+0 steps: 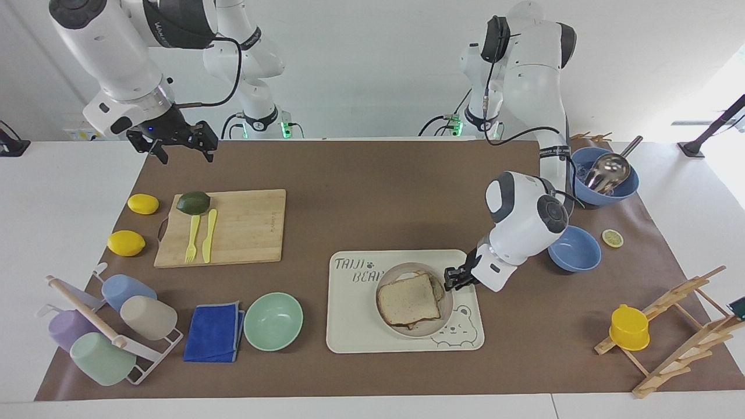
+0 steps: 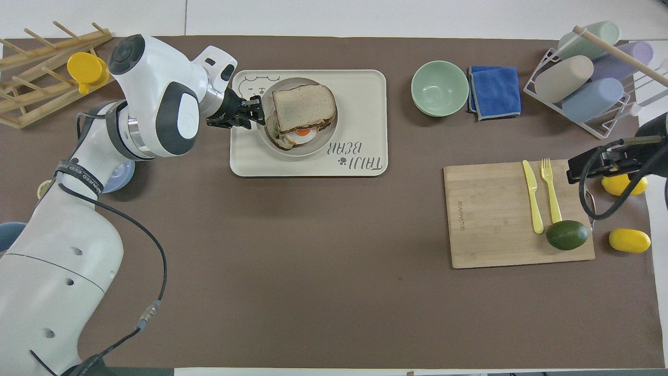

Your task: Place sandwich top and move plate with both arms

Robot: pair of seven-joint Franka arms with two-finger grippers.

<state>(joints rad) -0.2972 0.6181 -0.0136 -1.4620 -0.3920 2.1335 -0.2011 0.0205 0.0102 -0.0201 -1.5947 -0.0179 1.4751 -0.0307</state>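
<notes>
In the facing view, the plate (image 1: 389, 311) sits on the cream tray (image 1: 361, 331), toward the tray's corner with the bear drawing, at the edge of the brown mat farther from the robots. The bread slice (image 1: 409, 298) lies on top of the sandwich on the plate, slightly askew over the lower slice. The left gripper (image 1: 453, 278) is at the plate's rim on the side toward the left arm's end of the table, just beside the bread; whether its fingers grip the rim or have parted from it cannot be told. The right gripper (image 1: 181, 142) hangs in the air over the mat's corner beside the chopping board (image 1: 244, 227), jaws spread wide and empty, the arm waiting. In the overhead view, the left gripper (image 2: 254, 110) meets the plate (image 2: 326, 143) at its rim, with the bread slice (image 2: 304, 103) right next to the fingertips and a fried egg (image 2: 302, 133) peeking out under it. The tray (image 2: 365, 89) lies near the mat's edge farthest from the robots. The right gripper (image 2: 608, 159) shows at the picture's edge over the board's (image 2: 490, 219) end, above a lemon (image 2: 621, 184).
</notes>
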